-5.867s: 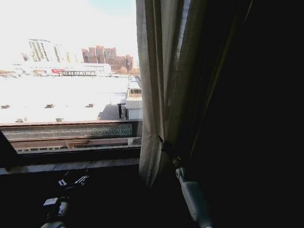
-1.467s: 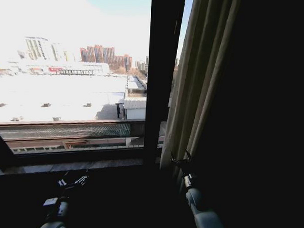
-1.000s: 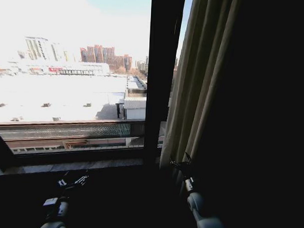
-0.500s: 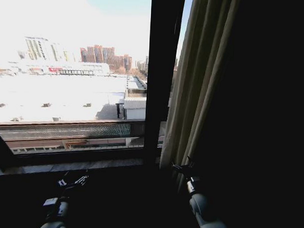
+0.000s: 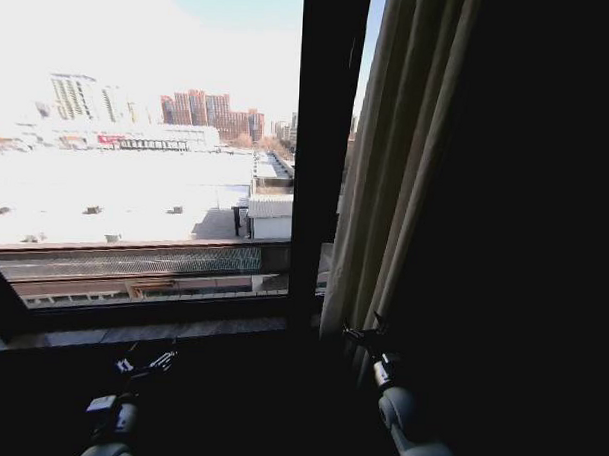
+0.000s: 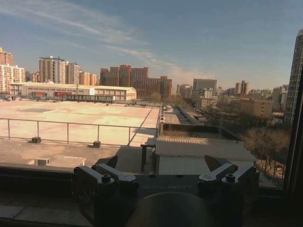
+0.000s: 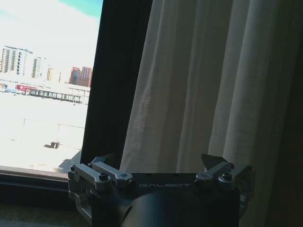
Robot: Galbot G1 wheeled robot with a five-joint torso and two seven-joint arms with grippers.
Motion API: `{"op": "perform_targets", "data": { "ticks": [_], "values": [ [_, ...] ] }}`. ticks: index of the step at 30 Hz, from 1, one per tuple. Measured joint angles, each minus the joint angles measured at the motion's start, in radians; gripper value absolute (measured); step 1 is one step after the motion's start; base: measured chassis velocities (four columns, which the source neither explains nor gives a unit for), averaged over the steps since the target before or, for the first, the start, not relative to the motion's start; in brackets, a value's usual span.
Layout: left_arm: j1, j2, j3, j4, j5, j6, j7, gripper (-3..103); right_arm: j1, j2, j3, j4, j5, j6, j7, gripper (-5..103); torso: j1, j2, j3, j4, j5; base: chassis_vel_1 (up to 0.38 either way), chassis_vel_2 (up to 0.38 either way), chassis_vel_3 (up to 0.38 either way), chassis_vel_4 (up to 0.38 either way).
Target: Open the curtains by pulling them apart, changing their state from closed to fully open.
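Right panel looks pulled clear, window mostly uncovered.
I see the curtains (image 5: 397,161) bunched right of the black frame bar (image 5: 317,148); right gripper (image 5: 365,333) spread, empty, just below them. Left gripper (image 5: 148,362) parked low, spread.

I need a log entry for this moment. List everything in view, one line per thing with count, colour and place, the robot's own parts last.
curtains: one bunched panel, cream-beige, pulled to the right of the window, hanging in long pleats.
window frame bar: one, black, upright, just left of the curtains.
window sill: one, dark, along the bottom of the glass.
rooftop and city buildings: pale roof and red-brown towers, outside the glass.
left gripper: one, black, fingers open, low below the sill, holding nothing.
right gripper: one, black on a white arm, fingers open, at the curtains' lower edge, holding nothing.
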Motion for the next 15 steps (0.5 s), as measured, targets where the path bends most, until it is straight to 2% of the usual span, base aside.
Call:
{"op": "perform_targets", "data": {
  "ticks": [10,15],
  "values": [
    [0.000,0.000,0.000,0.000,0.000,0.000,0.000,100,0.001,0.000,0.000,-0.001,0.000,0.002,0.000,100,0.000,0.000,0.000,-0.0001,0.0000,0.000,0.000,0.000,0.000],
    [0.000,0.000,0.000,0.000,0.000,0.000,0.000,100,0.001,0.000,0.000,-0.002,0.000,0.002,0.000,100,0.000,0.000,0.000,0.0000,0.0001,0.095,0.041,-0.083,-0.044]
  ]
}}
